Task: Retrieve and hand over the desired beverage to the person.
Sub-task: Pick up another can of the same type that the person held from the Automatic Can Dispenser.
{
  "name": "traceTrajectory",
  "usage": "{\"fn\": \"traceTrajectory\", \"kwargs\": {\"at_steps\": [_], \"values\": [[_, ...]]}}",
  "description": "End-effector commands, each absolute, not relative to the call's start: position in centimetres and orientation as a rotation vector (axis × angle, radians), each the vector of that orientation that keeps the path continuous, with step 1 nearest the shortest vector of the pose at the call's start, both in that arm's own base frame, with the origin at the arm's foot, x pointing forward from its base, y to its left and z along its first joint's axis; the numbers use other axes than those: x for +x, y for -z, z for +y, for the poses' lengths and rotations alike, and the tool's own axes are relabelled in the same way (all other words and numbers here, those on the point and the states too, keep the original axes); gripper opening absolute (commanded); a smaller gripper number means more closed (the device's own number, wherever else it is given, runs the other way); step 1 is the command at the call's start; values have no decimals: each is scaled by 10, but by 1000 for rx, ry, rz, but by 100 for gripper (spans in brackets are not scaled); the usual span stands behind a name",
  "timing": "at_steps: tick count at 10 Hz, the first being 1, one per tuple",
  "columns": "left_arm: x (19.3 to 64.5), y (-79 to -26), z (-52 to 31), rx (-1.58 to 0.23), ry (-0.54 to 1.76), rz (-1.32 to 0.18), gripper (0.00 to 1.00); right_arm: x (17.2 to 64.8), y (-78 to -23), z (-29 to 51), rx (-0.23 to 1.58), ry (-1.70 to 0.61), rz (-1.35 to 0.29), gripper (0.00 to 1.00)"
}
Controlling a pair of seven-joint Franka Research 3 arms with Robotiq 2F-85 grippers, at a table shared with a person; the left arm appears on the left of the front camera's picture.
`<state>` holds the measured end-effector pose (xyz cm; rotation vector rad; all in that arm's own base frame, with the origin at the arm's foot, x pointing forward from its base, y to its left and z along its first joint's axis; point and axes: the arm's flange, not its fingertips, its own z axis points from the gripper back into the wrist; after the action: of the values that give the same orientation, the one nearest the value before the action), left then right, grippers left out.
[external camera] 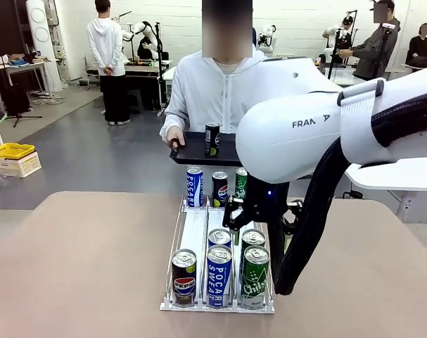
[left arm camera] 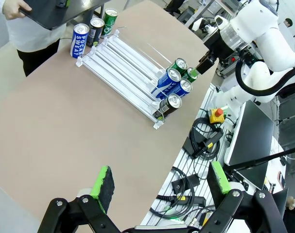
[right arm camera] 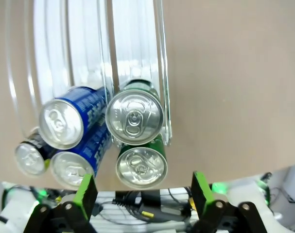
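Observation:
The person point(external camera: 224, 88) in a white hooded jacket stands at the far side, holding a flat black tray point(external camera: 188, 153) with one black Pepsi can point(external camera: 212, 139) on it. A clear three-lane rack point(external camera: 194, 229) lies on the table. At its far end stand a Pocari Sweat can point(external camera: 194, 186), a Pepsi can point(external camera: 219, 189) and a green can point(external camera: 240, 184). Several more cans fill its near end. My right gripper point(external camera: 261, 224) hovers open over the two near green cans point(right arm camera: 134, 118), touching neither. My left gripper point(left arm camera: 161, 180) is open, high above the table.
Blue Pocari cans point(right arm camera: 62, 123) and a Pepsi can point(right arm camera: 29, 158) sit beside the green ones. Cables and a red stop button point(left arm camera: 216, 112) lie past the table's edge. A yellow crate point(external camera: 10, 151) and other people stand far behind.

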<state>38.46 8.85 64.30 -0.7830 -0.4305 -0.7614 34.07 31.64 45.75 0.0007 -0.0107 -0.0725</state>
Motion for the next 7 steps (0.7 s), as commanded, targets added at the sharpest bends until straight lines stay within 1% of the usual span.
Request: {"fn": "traceTrajectory", "kwargs": {"at_steps": [1, 7], "values": [[385, -644, 90, -803, 777, -448, 100, 332, -445, 317, -8, 40, -19, 100], [385, -644, 90, -803, 777, -448, 100, 341, -431, 309, -1, 5, -13, 100]]}}
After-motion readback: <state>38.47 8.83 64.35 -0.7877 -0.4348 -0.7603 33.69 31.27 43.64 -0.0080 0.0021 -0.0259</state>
